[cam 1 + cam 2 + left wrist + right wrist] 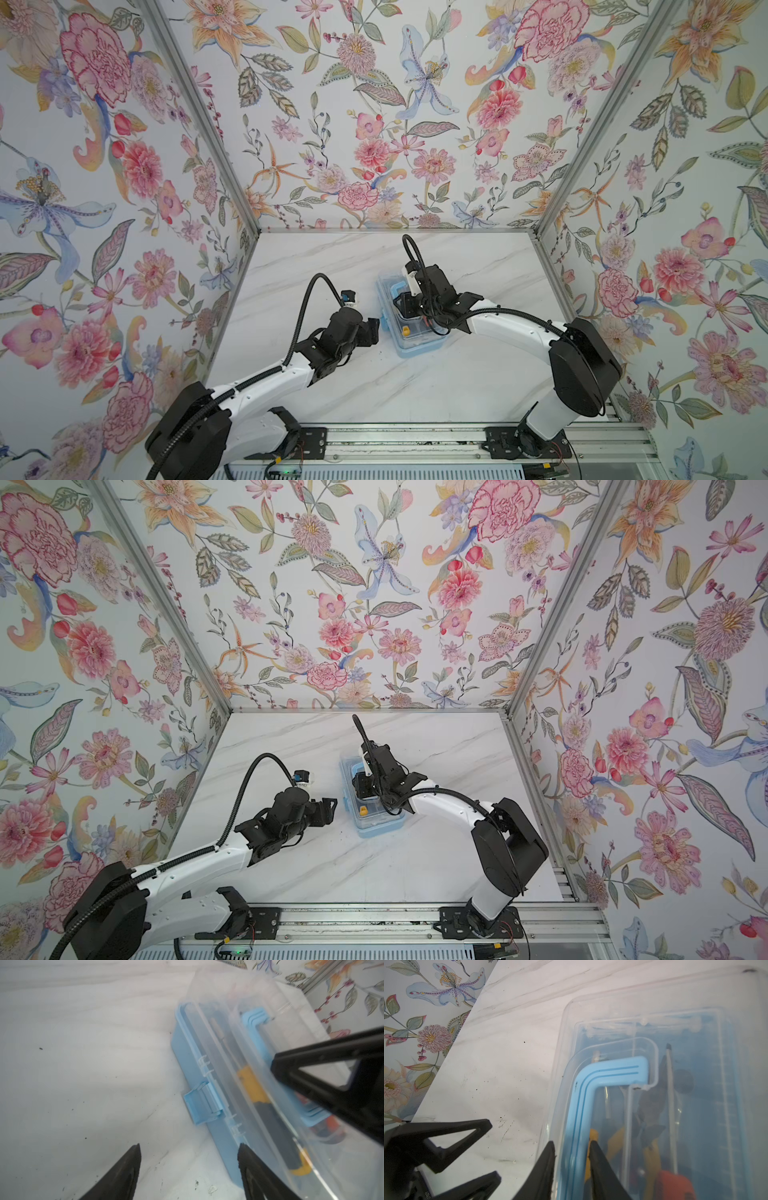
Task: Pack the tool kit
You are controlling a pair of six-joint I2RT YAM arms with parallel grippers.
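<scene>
Tiny white print (427,1194) on left tool (494,1150) body, digit-like, illegible; nothing else readable.

The case (419,351) sits near the centre of the desk (415,390). Its lid (259,1001) is down, with pliers (651,1105) and a screwdriver (671,1105) inside beneath it. The handle (612,1072) lies flat on the lid, between the jaws of the right tool (572,1145). The left tool (189,1147) stands just beside the case's left side, near the latch (200,1103).
</scene>
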